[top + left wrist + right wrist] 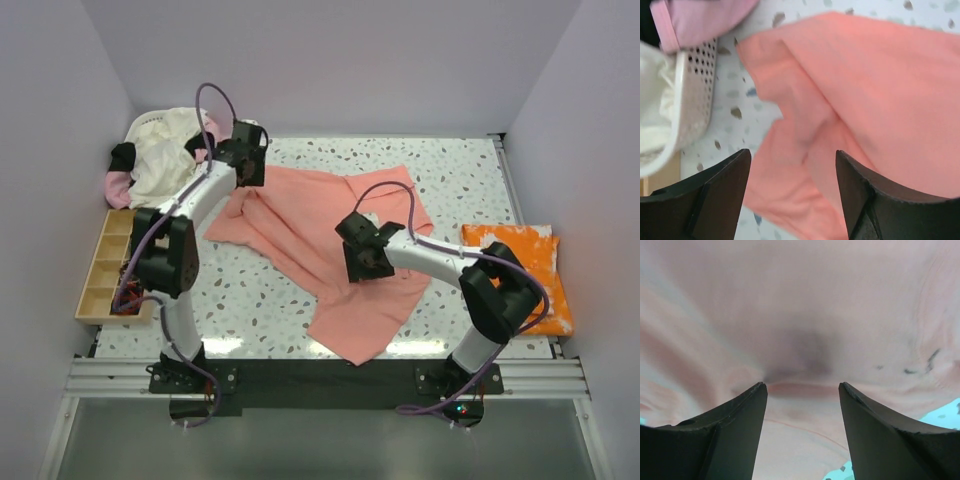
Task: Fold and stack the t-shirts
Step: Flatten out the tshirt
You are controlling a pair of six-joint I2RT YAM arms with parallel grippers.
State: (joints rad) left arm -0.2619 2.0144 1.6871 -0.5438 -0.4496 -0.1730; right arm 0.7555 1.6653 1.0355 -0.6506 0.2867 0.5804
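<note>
A salmon-pink t-shirt (320, 245) lies spread and rumpled across the middle of the table. My left gripper (247, 170) hangs over its far left corner, beside the basket. In the left wrist view the left gripper (792, 152) is open, with a wrinkled flap of the salmon-pink t-shirt (865, 100) lying under the gap. My right gripper (360, 260) is low over the shirt's middle. It (802, 385) is open too, its tips close to the cloth (800, 305) beside a small crease. An orange t-shirt with white splotches (525, 270) lies folded at the right edge.
A white perforated basket (695, 95) at the far left corner holds cream cloth (160, 150) and pink cloth (118, 186). A wooden compartment tray (105, 262) sits along the left edge. Walls close in the table on three sides.
</note>
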